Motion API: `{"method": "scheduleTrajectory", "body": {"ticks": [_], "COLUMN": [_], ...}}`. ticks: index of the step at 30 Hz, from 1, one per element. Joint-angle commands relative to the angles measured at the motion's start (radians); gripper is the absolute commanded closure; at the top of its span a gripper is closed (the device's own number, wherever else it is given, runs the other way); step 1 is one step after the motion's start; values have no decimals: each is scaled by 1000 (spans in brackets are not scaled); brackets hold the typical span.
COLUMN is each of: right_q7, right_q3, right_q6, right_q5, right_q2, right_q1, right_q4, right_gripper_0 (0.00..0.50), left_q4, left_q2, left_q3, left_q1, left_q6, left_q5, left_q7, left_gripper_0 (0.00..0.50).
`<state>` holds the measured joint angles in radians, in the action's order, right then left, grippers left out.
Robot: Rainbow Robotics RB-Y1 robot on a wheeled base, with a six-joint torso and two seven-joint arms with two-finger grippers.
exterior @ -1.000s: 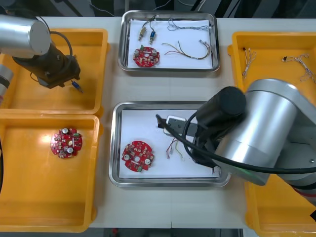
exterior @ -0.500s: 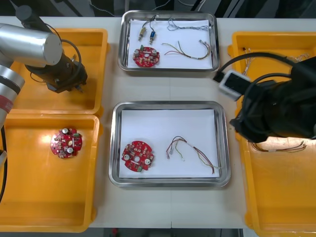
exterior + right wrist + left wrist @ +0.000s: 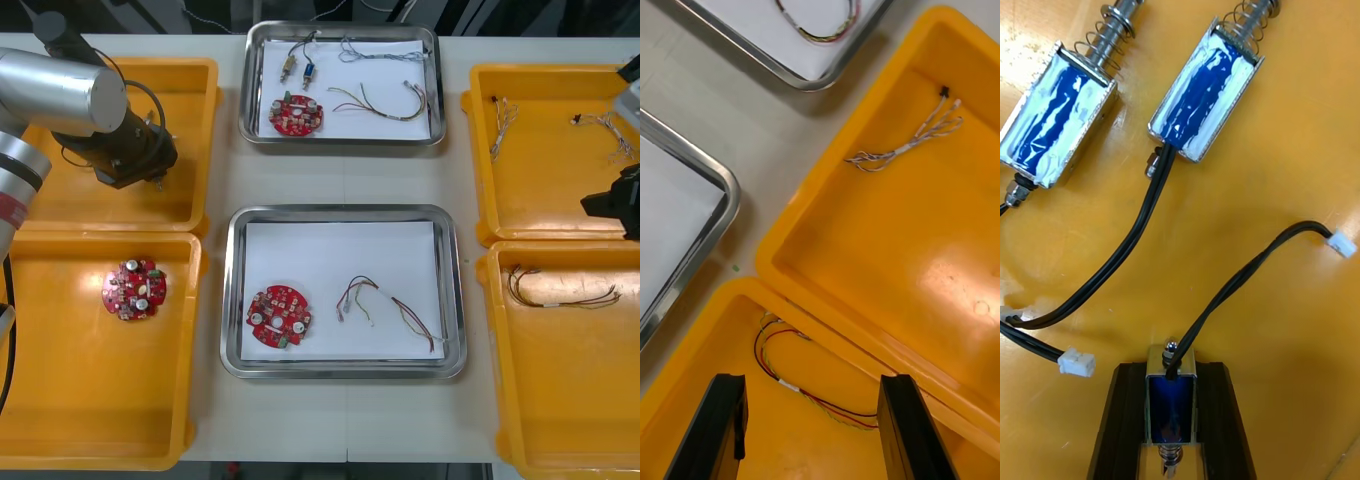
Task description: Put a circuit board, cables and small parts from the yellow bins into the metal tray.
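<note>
The left pincer (image 3: 1171, 427) is inside the far left bin (image 3: 100, 205), clenched on a small metal part (image 3: 1171, 394) with a blue body. The part is gripped between both fingers, and its black cable (image 3: 1247, 277) runs out across the bin floor to a white plug. Two more parts (image 3: 1206, 97) with blue bodies and springs lie side by side beyond the fingers, each trailing black leads. The right pincer (image 3: 811, 435) is released, its fingers standing well apart above the near right bin (image 3: 707, 352). A red and yellow cable (image 3: 790, 384) lies on that bin's floor. The far right bin (image 3: 887, 247) next to it holds a pale twisted cable (image 3: 902, 146). At the middle of the counter (image 3: 340, 180), the near tray (image 3: 340, 212) holds a board (image 3: 279, 317) at its near left. A second red and yellow cable (image 3: 390, 305) lies to the board's right, apart from it. The far tray (image 3: 340, 27) holds a second board (image 3: 296, 114), small parts and cables. The near left bin (image 3: 60, 400) holds a third board (image 3: 134, 289).
</note>
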<state>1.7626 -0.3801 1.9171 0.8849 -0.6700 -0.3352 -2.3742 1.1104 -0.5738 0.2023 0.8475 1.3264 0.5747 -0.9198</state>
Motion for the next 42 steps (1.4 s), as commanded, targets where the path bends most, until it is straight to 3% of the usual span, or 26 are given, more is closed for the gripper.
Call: {"method": "scheduleTrajectory", "body": {"ticks": [1,19,22,27,32,42], "right_q7": [-37,-45,-43,-35,-29,-15], "right_q3": [-48,-89,-89,-85,-62,24], "right_q6": [3,3,3,3,-6,-125], "right_q5": [-27,-262,-308,-325,-336,-376], "right_q2": [-34,-28,-28,-28,-36,-71], "right_q1": [12,-1,-44,-120,-200,-323], "right_q4": [33,239,325,432,550,777], "right_gripper_0": [0,0,0,0,0,0], "left_q4": [6,6,6,9,88,335], "left_q2": [14,-38,-61,-78,-81,-51], "left_q3": [9,-72,-84,-84,-113,-115], "left_q1": [55,128,157,199,205,166], "left_q6": [-3,181,244,329,427,593], "left_q5": [-7,14,28,43,43,59], "left_q7": [30,-2,-17,-25,-25,24], "left_gripper_0": [500,500,500,500,500,500]}}
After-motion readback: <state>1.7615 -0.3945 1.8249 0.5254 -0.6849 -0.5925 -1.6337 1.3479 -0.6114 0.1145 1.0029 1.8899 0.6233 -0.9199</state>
